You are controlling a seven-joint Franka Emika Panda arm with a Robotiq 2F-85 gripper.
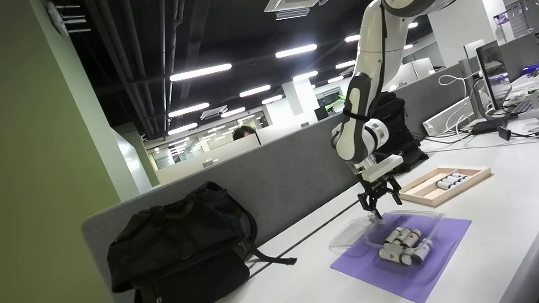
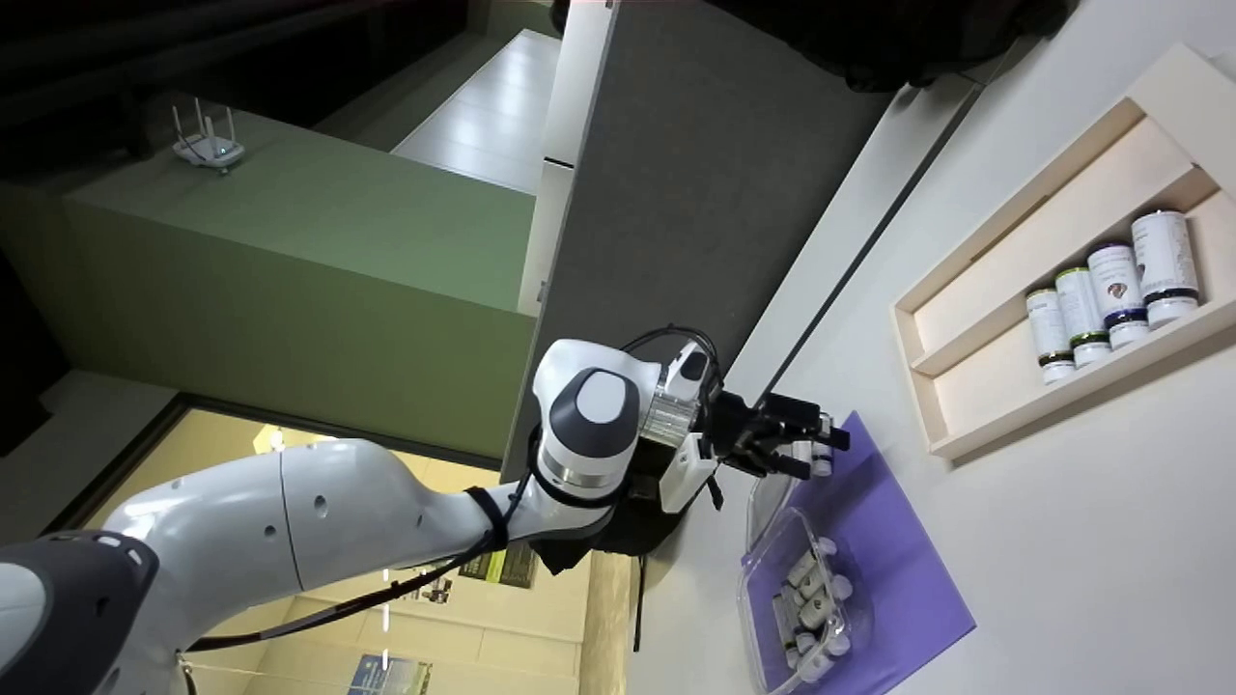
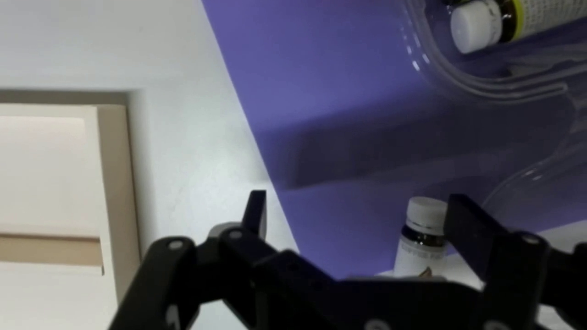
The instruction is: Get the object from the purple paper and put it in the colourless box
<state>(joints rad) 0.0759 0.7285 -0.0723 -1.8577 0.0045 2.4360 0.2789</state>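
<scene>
Wrist view: wooden tray (image 3: 117, 206) on the table (image 3: 179, 137), set aside, so likely not the drop spot. Purple paper (image 3: 321, 78) probably marks the pick area. Tool (image 3: 357, 204) spread wide, nothing clamped, presumably to straddle the loose bottle (image 3: 423, 238), likely target, at the paper's edge; on or just off, can't tell. Colourless box (image 3: 453, 75) open on paper, bottles (image 3: 477, 25) inside; seems ready for another.

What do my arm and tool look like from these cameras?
The arm is white and rounded, with dark grey covers bearing pale insets. A black cable runs along it, and a black strap wraps it. The tool is black and angular, with two jointed fingers; a white block sits by its base.
</scene>
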